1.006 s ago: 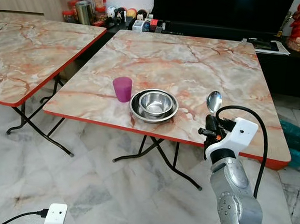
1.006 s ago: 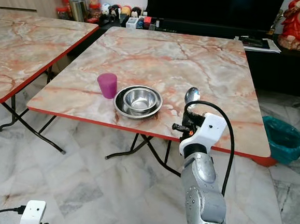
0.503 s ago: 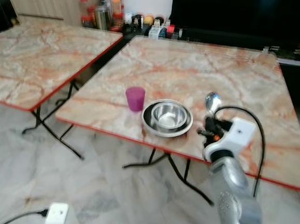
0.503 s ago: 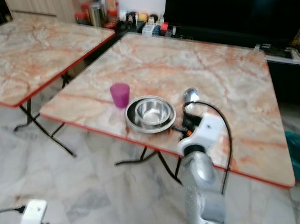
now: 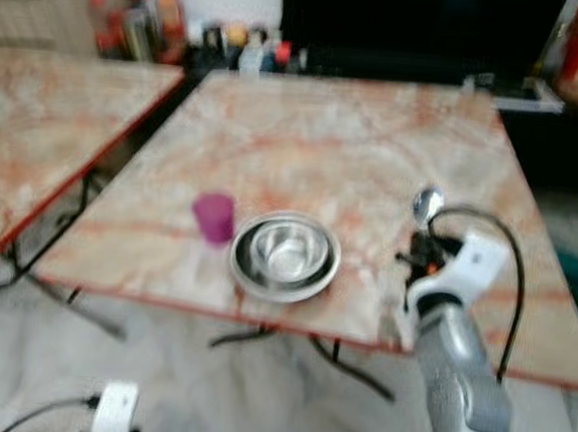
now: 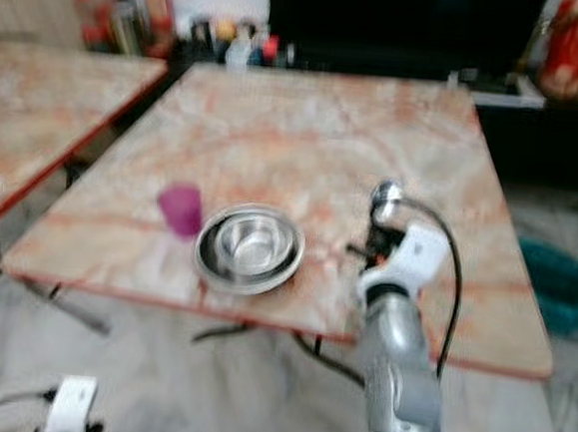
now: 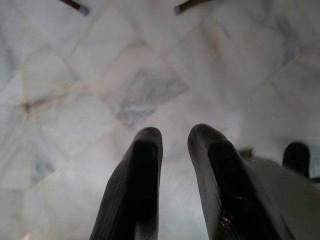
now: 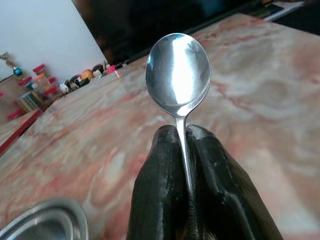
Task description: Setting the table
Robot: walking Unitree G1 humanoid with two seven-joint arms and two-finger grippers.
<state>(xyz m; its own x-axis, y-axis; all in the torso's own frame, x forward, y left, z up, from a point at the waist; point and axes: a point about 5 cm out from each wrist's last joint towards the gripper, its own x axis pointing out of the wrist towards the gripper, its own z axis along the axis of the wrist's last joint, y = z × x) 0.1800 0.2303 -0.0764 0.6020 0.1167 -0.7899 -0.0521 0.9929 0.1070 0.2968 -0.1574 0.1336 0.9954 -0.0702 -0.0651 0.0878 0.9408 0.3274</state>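
Marble-patterned, red-edged tabletop [image 5: 376,133] already carries a steel bowl on a round steel plate [image 5: 285,257] beside a purple plastic cup [image 5: 214,217], but the shiny metal spoon [image 8: 178,70] is unplaced, pointing forward in the right gripper [image 8: 186,145] clamped on its handle, near the plate.

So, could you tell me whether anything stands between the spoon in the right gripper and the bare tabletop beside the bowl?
Nothing visible does. The right gripper holds the spoon pointing forward over the table, to the right of the bowl, with bare marble between them.
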